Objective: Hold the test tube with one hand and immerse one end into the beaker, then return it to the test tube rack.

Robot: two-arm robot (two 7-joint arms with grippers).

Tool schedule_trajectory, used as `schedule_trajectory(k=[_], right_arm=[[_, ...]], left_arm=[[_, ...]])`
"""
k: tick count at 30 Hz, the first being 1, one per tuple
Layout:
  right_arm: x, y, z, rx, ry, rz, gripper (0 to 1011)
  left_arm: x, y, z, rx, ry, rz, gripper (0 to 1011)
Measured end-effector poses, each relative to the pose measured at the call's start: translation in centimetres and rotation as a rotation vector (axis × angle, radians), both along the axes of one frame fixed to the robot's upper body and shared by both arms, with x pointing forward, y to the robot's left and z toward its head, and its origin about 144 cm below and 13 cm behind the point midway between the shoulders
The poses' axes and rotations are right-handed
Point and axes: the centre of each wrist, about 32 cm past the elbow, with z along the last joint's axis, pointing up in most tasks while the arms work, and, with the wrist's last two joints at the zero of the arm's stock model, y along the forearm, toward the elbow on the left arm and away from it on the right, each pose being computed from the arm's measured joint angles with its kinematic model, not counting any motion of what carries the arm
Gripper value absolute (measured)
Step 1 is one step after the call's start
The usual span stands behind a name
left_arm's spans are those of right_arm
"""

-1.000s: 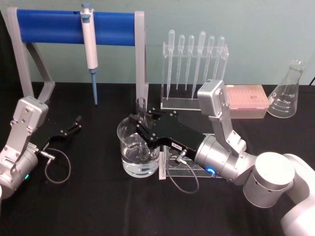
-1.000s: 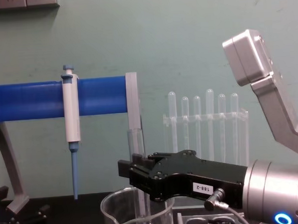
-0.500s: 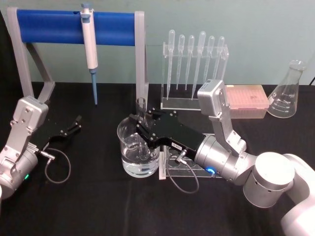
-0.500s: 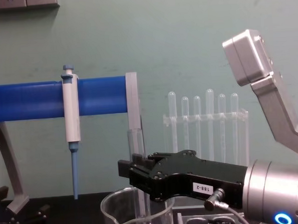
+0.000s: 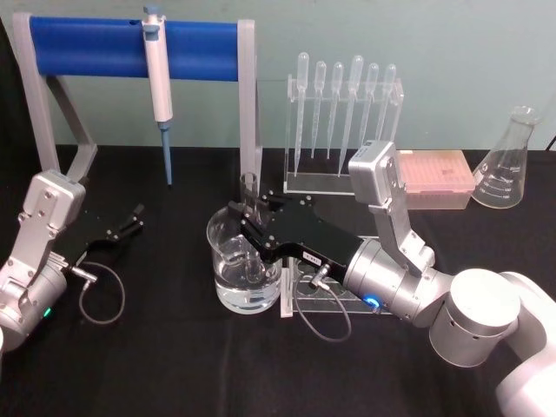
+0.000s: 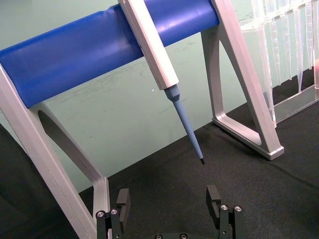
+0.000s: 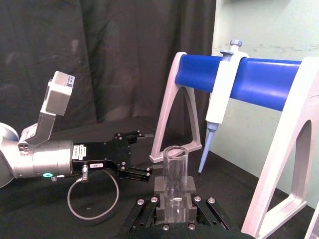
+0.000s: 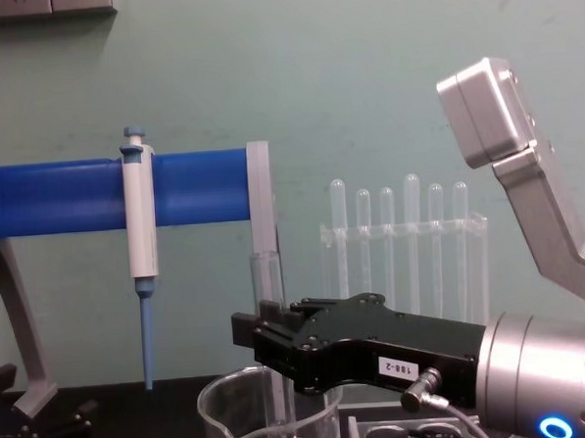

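Stage: dip step, return not started.
- Right gripper (image 5: 248,228) pinches test tube (image 5: 249,193) upright, jaws pressed on glass mid-length.
- Tube stands inside beaker (image 5: 228,261); lower end looks sunk in water, open rim above beaker rim.
- Left to do: lift tube out, carry to rack (image 5: 288,300) just beside beaker, under right arm, and seat it.
- Left gripper (image 5: 136,217) idle on table at left, jaws spread, nothing held.
- Versus half second ago: no visible shift; tube, right gripper and beaker in same spots.
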Motion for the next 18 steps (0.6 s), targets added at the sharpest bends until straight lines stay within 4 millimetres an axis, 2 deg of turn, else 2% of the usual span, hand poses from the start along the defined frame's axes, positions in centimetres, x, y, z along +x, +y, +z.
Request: schedule_trajectory(k=[18], right_arm=[[0.0,0.0,0.0,0.0,0.0,0.0,225]], left_arm=[[0.0,0.0,0.0,0.0,0.0,0.0,1000]])
